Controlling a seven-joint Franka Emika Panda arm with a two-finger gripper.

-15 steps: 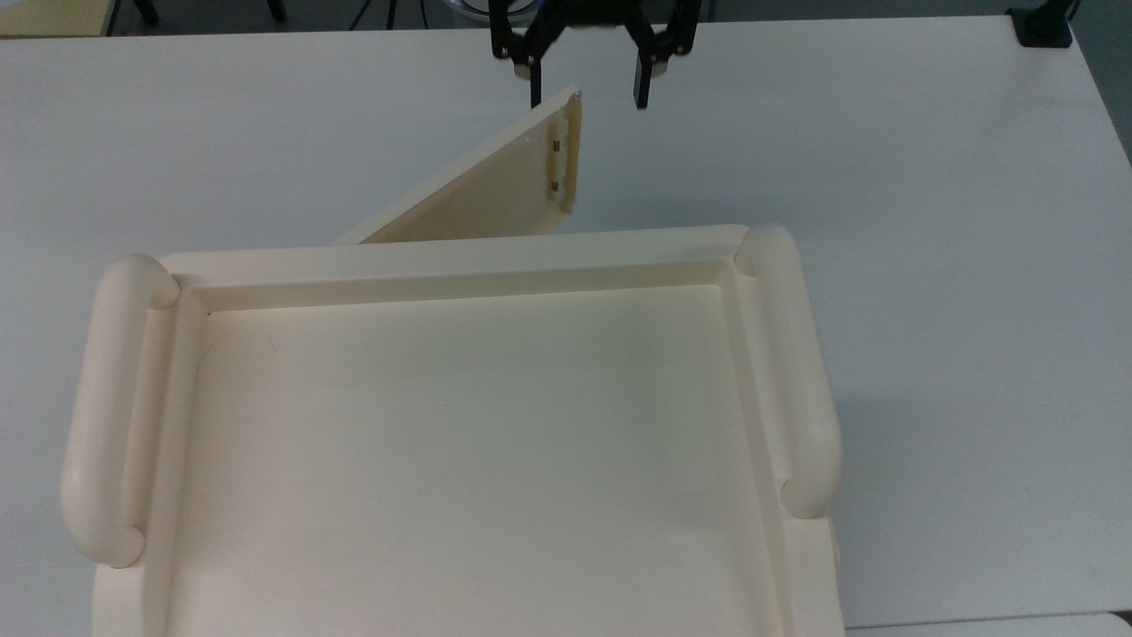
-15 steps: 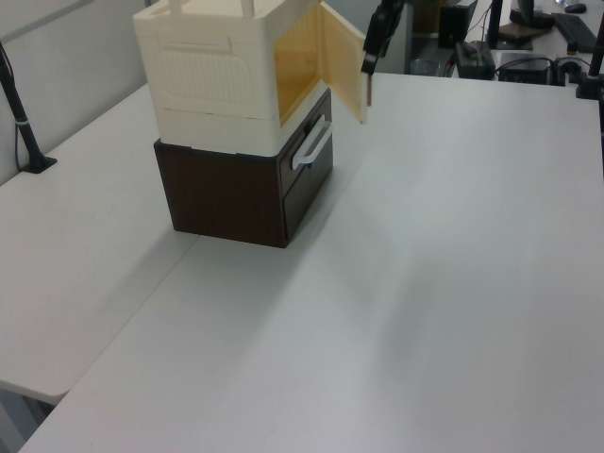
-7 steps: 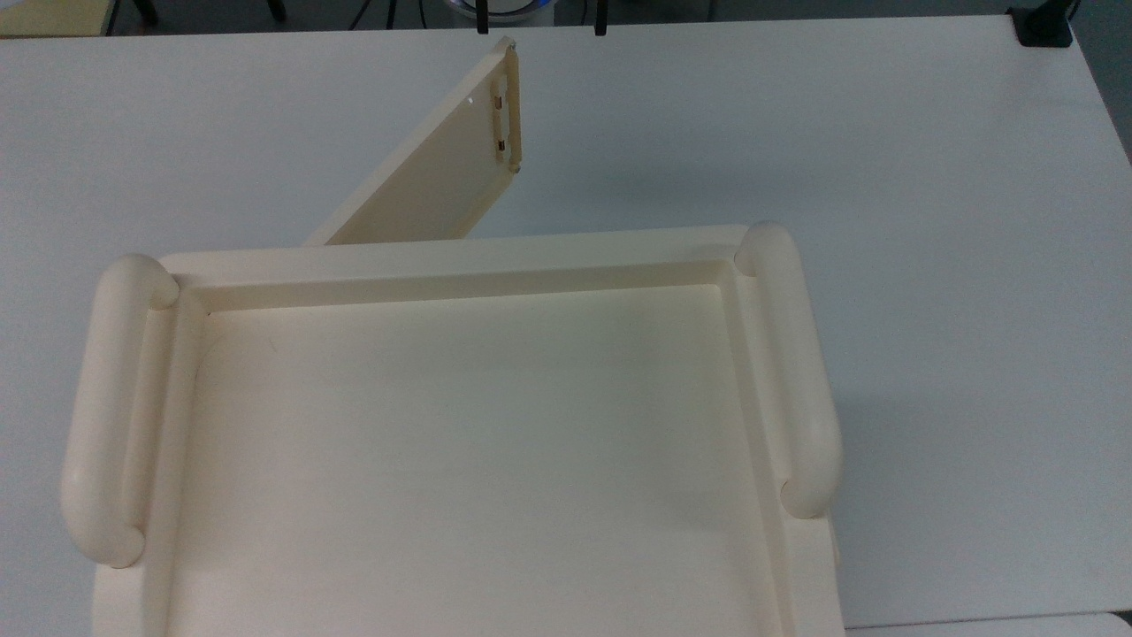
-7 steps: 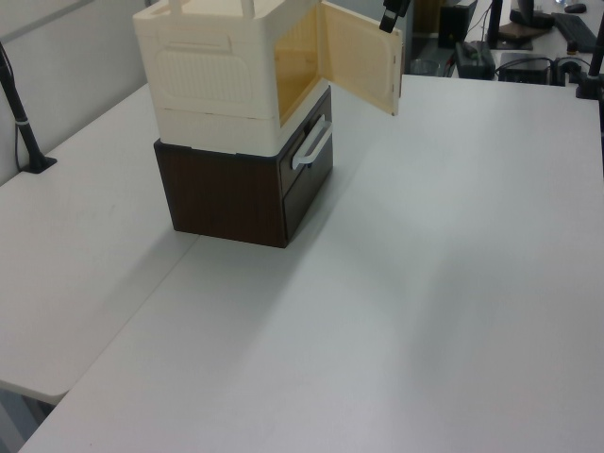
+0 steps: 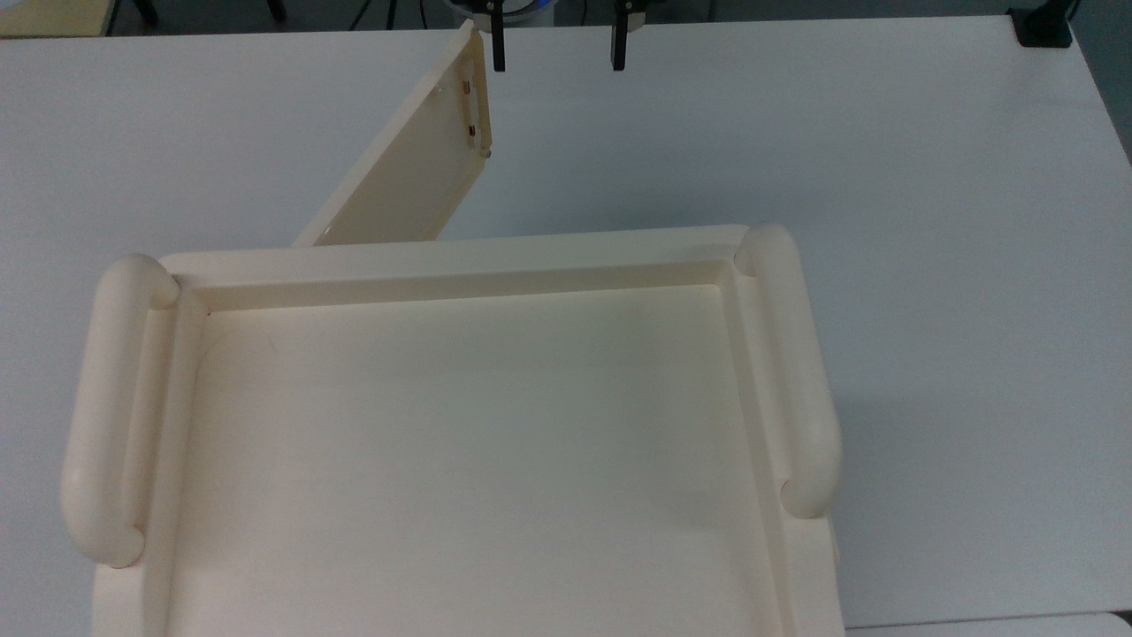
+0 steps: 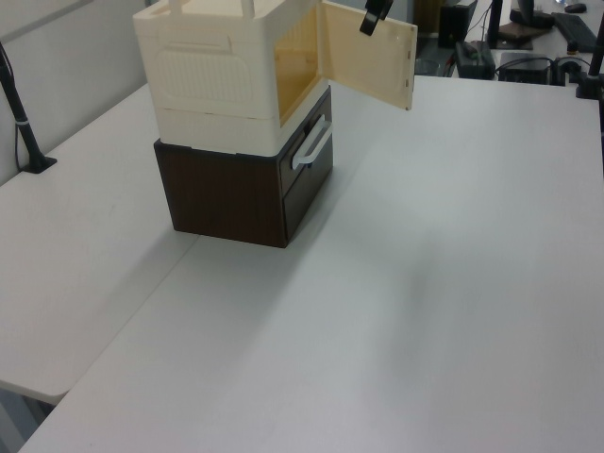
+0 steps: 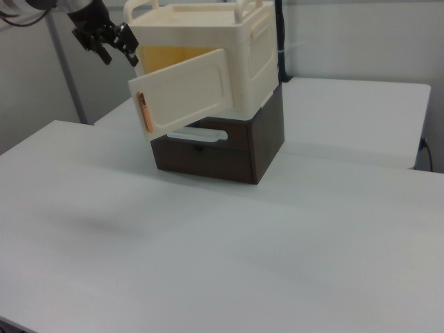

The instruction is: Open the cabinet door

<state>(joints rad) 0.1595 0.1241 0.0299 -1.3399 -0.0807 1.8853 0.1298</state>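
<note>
We find the cabinet door (image 5: 402, 159) swung well out from the cream cabinet (image 6: 212, 71), its free edge with the slim handle (image 5: 478, 111) reaching the upper middle of the top view; in the right view it hangs at the upper left, in front of the yellow interior. The gripper (image 5: 555, 49) sits just beside that edge at the frame's top, fingers spread wide and holding nothing. We judge the opening step nearly or fully done; what remains, if anything, is a light push outward or a clean retreat. The cabinet rests on a dark brown drawer unit (image 7: 222, 149) on a white table (image 6: 425, 283), with desks and equipment behind.
</note>
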